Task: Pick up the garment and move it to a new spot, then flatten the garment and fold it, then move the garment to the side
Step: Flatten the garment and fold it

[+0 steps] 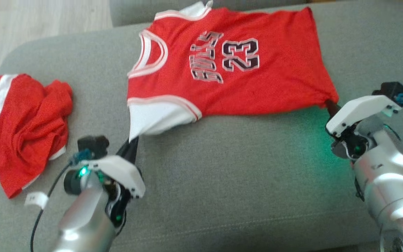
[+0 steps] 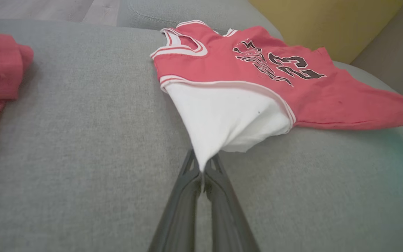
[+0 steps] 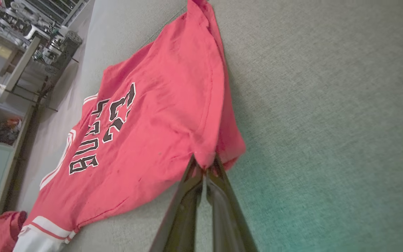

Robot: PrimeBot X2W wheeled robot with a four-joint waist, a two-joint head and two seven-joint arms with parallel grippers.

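The garment (image 1: 229, 66) is a red basketball jersey with white trim and the number 23, spread face up on the grey cushion (image 1: 222, 182). My left gripper (image 1: 131, 141) is shut on the white sleeve end of the garment (image 2: 222, 115), the cloth pulled to a point between my fingertips (image 2: 203, 169). At the other end my right gripper (image 1: 329, 105) is shut on the red hem corner of the garment (image 3: 173, 115), which bunches at my fingertips (image 3: 205, 166). The near edge of the jersey stretches between the two grippers.
A crumpled pair of red shorts (image 1: 26, 129) with white stripes lies on the cushion at the left, near my left arm. Wood floor (image 1: 30, 21) shows beyond the cushion's far left edge. A second grey cushion (image 1: 135, 10) lies behind. Shelving (image 3: 16, 70) stands in the background of the right wrist view.
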